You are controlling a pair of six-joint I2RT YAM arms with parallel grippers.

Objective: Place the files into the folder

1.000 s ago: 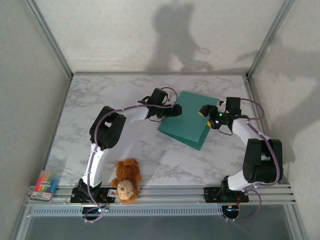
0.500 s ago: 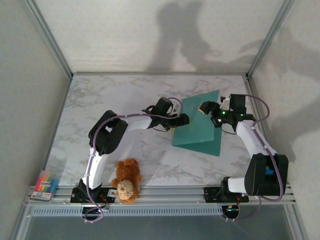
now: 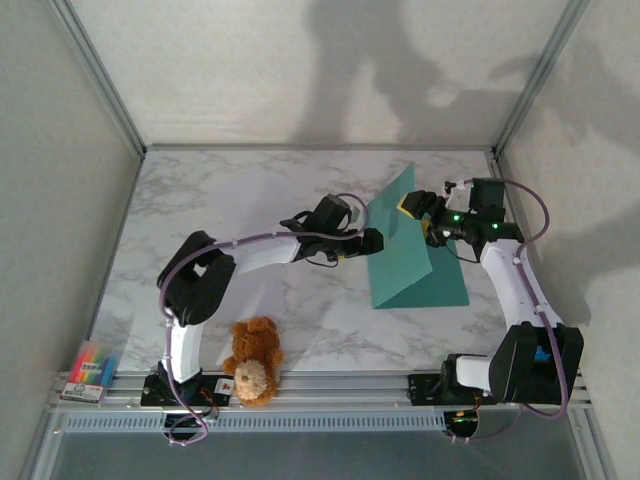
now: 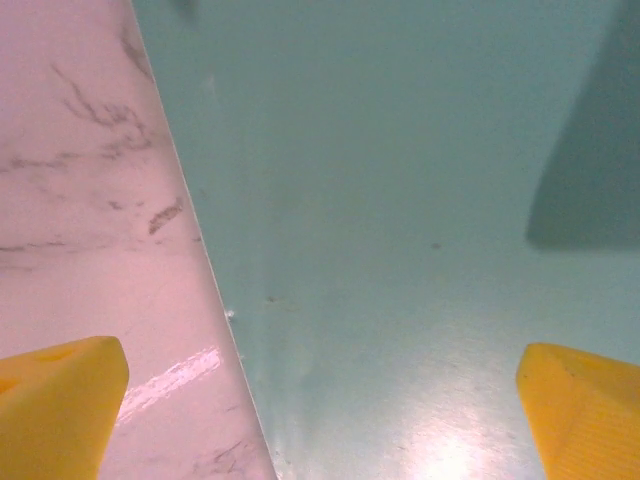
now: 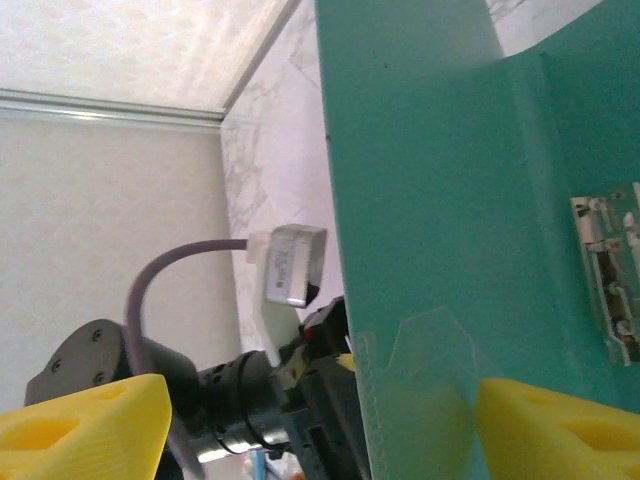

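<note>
Folder [image 3: 425,275] teal, right-centre of marble table [image 3: 200,200], open in a V: one panel flat on the table, other panel stands up steeply, top corner toward the back. From above I cannot tell what lies inside; the upright panel blocks it.

Left gripper [image 3: 372,240] sits at the folder's left edge, raised above the table. Left wrist view: yellow fingertips [image 4: 60,400] wide apart, left gripper [image 4: 320,420] released, grasping nothing. One tip is over the table [image 4: 80,200], the other over the folder [image 4: 400,200], with the folder's edge running between them. Glossy teal surface, dark shadow at upper right.

Right gripper [image 3: 410,207] is at the upper edge of the standing panel. Right wrist view: right gripper [image 5: 320,435] has its fingers spread wide, the panel's edge between them, no visible pinch, so released.

This view adds what the top one lacks: the folder's inner face is teal, with a metal clip [image 5: 608,290] on it and a clear pocket corner [image 5: 420,370] low down. No loose sheets make themselves out there. Left arm [image 5: 200,400] with purple cable [image 5: 170,270] shows just behind the panel.

Top view adds the rest: teddy bear [image 3: 253,360] at the near edge by the left arm's base, well apart from the folder; marker pack [image 3: 90,368] at the near left corner, off the marble.
</note>
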